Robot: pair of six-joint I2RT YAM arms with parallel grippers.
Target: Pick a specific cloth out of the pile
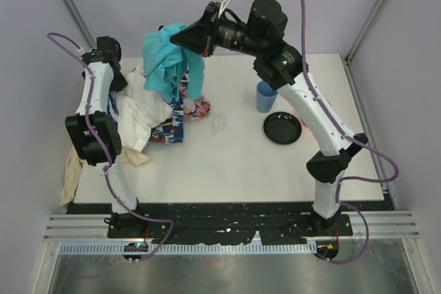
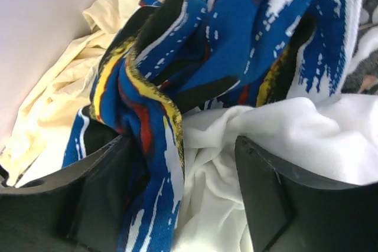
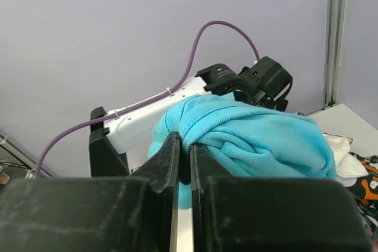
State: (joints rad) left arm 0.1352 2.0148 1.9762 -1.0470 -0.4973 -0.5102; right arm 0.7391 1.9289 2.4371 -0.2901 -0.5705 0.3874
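Over the back of the tabletop, left of centre, the right arm's jaws are clamped together on a fold of the cloth, a plain teal piece held aloft above the pile. Its loose end hangs down to the heap's right side. The right wrist view shows the teal fabric pinched at the tips and bunched beyond them. The left arm's jaws stand apart, low in the pile. A fold of the blue-white patterned garment and a bulge of the white garment lie between them, and a cream garment is off to the side. To the right, well apart from the heap, a blue cup stands just beside a black dish. A beige piece droops over the tabletop's left edge.
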